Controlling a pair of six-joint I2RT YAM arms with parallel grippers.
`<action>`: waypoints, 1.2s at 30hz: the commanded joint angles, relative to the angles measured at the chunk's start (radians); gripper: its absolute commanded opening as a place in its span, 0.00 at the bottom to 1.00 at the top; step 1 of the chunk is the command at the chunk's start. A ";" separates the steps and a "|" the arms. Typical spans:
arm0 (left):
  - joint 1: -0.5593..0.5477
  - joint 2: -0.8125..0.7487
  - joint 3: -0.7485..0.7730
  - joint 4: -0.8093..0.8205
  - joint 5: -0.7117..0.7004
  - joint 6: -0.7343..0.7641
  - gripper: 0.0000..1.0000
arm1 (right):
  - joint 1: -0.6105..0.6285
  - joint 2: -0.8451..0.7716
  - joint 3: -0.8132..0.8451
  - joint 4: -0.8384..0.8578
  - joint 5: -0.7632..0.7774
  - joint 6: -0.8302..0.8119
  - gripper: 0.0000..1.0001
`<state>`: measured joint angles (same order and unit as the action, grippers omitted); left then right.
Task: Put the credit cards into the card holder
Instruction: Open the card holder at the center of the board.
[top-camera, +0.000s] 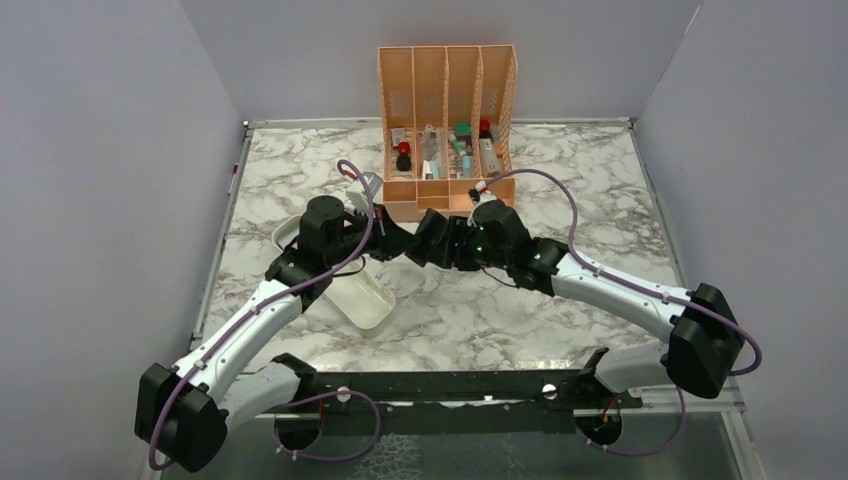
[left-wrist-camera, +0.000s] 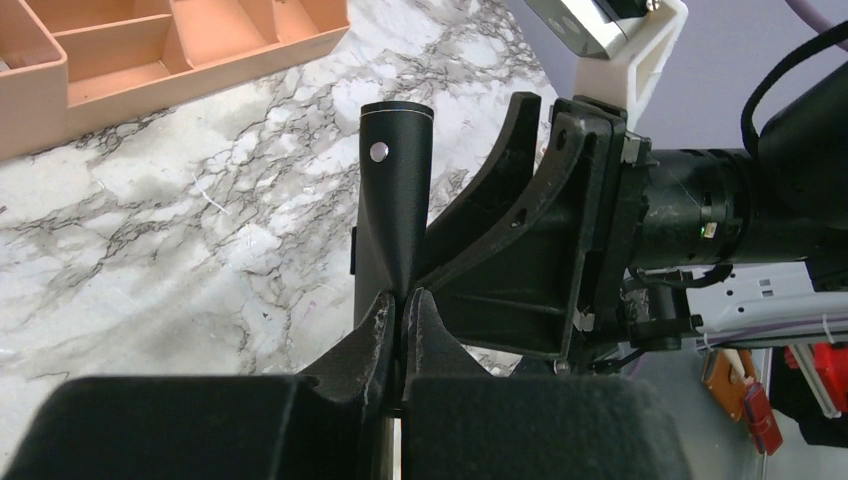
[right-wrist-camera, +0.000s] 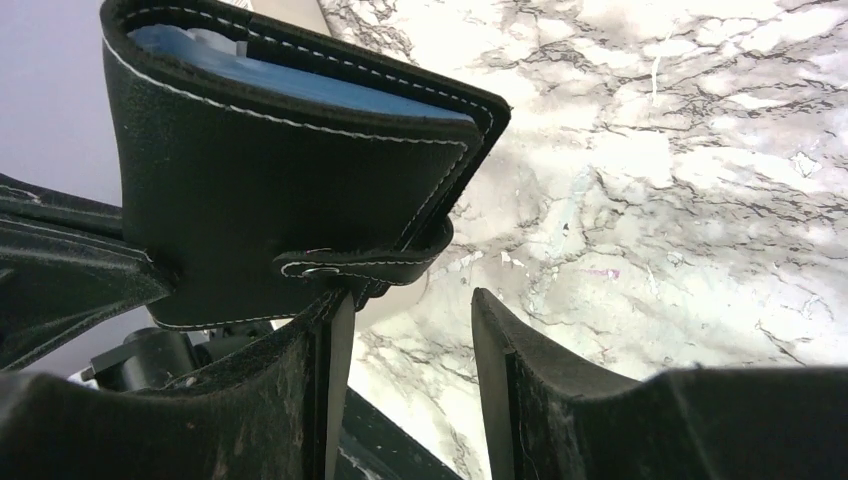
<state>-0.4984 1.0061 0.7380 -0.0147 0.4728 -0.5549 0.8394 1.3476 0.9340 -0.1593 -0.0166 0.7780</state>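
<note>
The black card holder (right-wrist-camera: 270, 200), with a bluish inner pocket along its top edge, hangs above the marble table. My left gripper (left-wrist-camera: 402, 298) is shut on a lower edge of it, and its black flap with a metal snap (left-wrist-camera: 393, 200) rises from the jaws. My right gripper (right-wrist-camera: 410, 300) is open; its left finger sits just under the clasp tab (right-wrist-camera: 360, 265), with nothing between the fingers. In the top view both grippers (top-camera: 415, 242) meet in front of the orange organiser. No credit cards are in view.
The tall orange slotted organiser (top-camera: 447, 80) with small items stands at the back centre, close behind the grippers. An oblong white tray (top-camera: 372, 312) lies under the left arm. Grey walls close in the table on three sides.
</note>
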 joint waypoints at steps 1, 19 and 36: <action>0.001 -0.019 -0.003 0.035 0.063 0.051 0.00 | 0.003 -0.021 0.011 0.026 0.062 0.018 0.51; 0.001 0.018 0.000 -0.013 0.061 0.089 0.00 | 0.003 -0.001 -0.023 0.184 -0.012 0.129 0.55; 0.001 0.003 -0.002 -0.002 0.164 0.087 0.00 | 0.003 0.077 0.005 0.073 0.159 0.085 0.04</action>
<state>-0.4908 1.0397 0.7284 -0.0505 0.5308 -0.4648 0.8494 1.3834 0.9184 -0.0452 -0.0067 0.8879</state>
